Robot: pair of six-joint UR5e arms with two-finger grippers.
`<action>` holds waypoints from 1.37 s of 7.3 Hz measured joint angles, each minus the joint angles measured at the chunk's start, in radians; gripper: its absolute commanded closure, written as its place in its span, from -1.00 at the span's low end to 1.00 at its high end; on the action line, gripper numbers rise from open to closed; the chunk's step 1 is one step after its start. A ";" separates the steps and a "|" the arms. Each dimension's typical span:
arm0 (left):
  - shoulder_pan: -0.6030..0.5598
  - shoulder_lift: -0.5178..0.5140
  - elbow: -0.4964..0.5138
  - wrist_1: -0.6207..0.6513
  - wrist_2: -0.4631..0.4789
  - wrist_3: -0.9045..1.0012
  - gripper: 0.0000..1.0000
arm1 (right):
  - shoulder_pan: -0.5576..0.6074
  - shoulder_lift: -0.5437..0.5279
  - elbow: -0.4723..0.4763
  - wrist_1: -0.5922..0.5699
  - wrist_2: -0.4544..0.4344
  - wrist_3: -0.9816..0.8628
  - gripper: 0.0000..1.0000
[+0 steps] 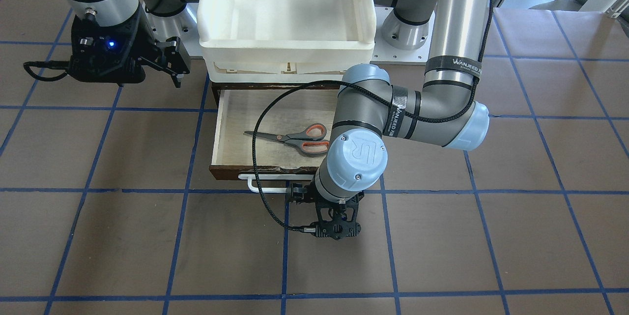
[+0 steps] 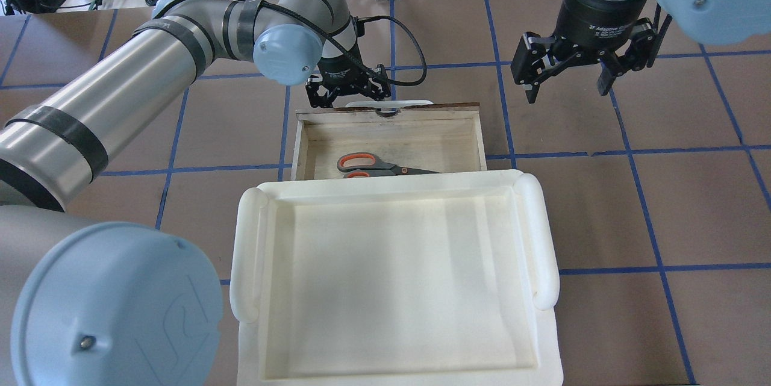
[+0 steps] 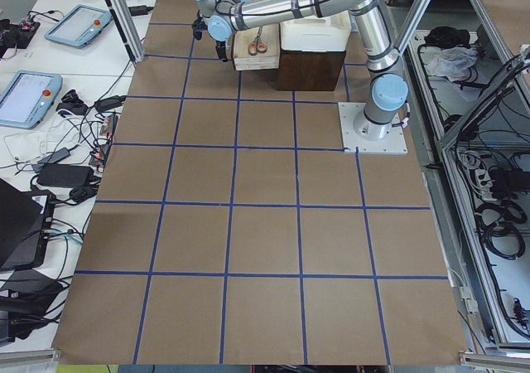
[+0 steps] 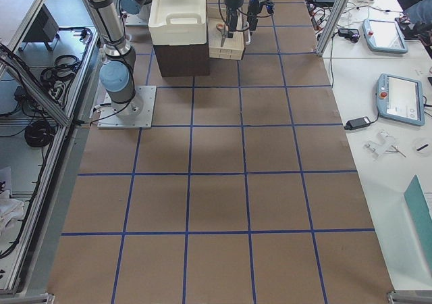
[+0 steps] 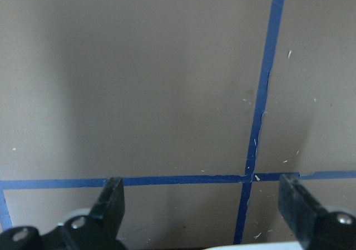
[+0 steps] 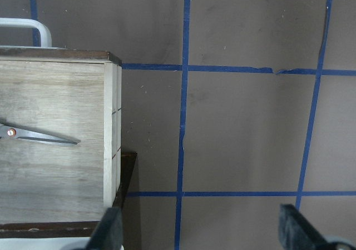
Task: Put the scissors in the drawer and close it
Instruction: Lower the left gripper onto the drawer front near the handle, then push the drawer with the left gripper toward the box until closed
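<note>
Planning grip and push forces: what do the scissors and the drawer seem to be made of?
Scissors: shiny metal blades, grey handles likely plastic with orange-red loop linings. Drawer: pale, grainy plywood inside, dark brown front, glossy white bar handle, plastic or painted metal.

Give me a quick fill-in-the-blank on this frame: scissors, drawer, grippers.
1. The scissors lie inside the ____.
2. The drawer is pulled ____, not closed.
3. The ____ gripper hangs just beyond the drawer's white handle.
4. The right gripper is open and holds ____.

Missing words: drawer; open; left; nothing
</note>
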 measured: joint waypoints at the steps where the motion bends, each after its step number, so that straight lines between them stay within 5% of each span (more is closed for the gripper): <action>1: 0.000 0.003 0.000 -0.010 0.000 0.000 -1.00 | 0.001 0.000 0.000 -0.001 0.000 -0.001 -1.00; 10: 0.017 0.031 0.030 -0.043 -0.002 0.002 -1.00 | 0.003 -0.002 0.000 -0.004 -0.013 -0.010 -1.00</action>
